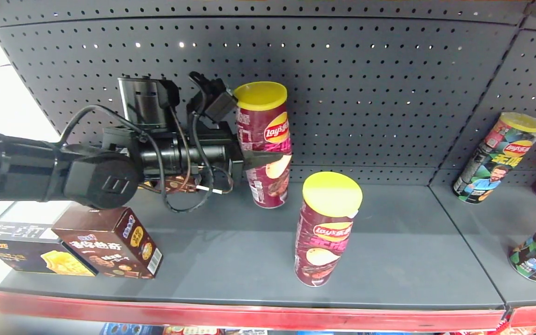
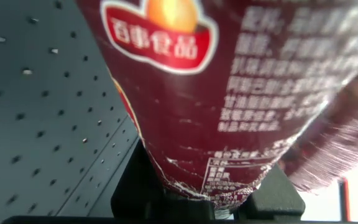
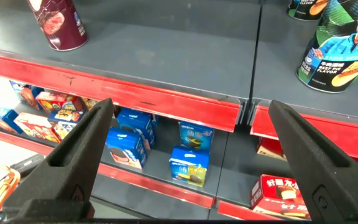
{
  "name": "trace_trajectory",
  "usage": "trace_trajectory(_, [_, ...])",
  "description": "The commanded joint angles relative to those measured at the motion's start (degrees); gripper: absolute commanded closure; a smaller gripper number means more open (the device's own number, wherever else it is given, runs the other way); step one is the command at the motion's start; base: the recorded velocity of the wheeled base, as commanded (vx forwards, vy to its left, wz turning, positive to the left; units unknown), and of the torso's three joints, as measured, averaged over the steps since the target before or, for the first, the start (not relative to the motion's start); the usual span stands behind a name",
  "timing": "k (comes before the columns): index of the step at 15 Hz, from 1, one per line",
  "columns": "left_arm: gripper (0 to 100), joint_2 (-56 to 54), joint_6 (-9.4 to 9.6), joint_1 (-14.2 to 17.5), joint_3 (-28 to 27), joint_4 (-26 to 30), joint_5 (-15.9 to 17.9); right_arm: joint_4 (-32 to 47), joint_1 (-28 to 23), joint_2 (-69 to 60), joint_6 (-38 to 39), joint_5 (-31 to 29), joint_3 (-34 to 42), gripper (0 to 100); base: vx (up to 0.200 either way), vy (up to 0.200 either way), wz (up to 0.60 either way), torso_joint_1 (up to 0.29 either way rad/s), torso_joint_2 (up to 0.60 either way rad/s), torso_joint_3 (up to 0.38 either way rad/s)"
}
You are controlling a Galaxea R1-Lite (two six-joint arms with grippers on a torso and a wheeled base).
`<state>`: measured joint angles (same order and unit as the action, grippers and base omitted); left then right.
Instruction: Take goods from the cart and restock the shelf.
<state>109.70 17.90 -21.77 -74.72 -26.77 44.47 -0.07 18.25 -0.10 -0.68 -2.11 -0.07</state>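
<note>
Placing step, judged: left gripper (image 1: 268,160) was clamped round the upright chip can (image 1: 263,125), base still above the shelf (image 1: 389,242); next called for lowering it to the shelf, then unclamping and backing off clear of the second can (image 1: 326,232) nearby.

The left gripper (image 1: 268,160) is clamped around the middle of a maroon can (image 1: 263,125) with a yellow lid, held about upright close to the pegboard (image 1: 365,93) at the back of the shelf (image 1: 389,251). A second can (image 1: 324,232) stands upright just to the gripper's right and nearer the shelf front, apart from it. A brown box (image 1: 114,242) and a black box (image 1: 26,249) lie touching to the gripper's left, below the arm. Green cans (image 1: 496,158) stand well to its right.
</note>
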Motion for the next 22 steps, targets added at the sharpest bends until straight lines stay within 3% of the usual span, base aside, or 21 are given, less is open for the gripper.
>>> trace_trajectory(1, [100,4.64,0.03,-0.38,-2.28,-0.12,0.00,-0.01,0.03,0.10,-0.02,0.00,0.07,0,0.000,0.000,0.00,0.000,0.00,0.000])
trace_trajectory(7, [100,10.27,0.12,-0.20,-7.37,-0.21,0.00,-0.01,0.03,0.10,-0.02,0.00,-0.01,0,0.000,0.000,0.00,0.000,0.00,0.000])
trace_trajectory(10, [100,11.85,1.70,-0.11,-8.52,-0.12,0.00,-0.01,0.03,0.10,-0.02,0.00,-0.01,0,0.000,0.000,0.00,0.000,0.00,0.000])
trace_trajectory(15, [100,14.40,2.76,-0.64,-10.89,-0.21,0.09,-0.01,0.03,0.10,-0.02,0.00,-0.01,0,0.000,0.000,0.00,0.000,0.00,0.000])
trace_trajectory(22, [100,16.95,2.76,-2.40,-14.32,-0.30,-0.09,-0.01,0.03,0.10,-0.02,0.00,-0.01,0,0.000,0.000,0.00,0.000,0.00,0.000])
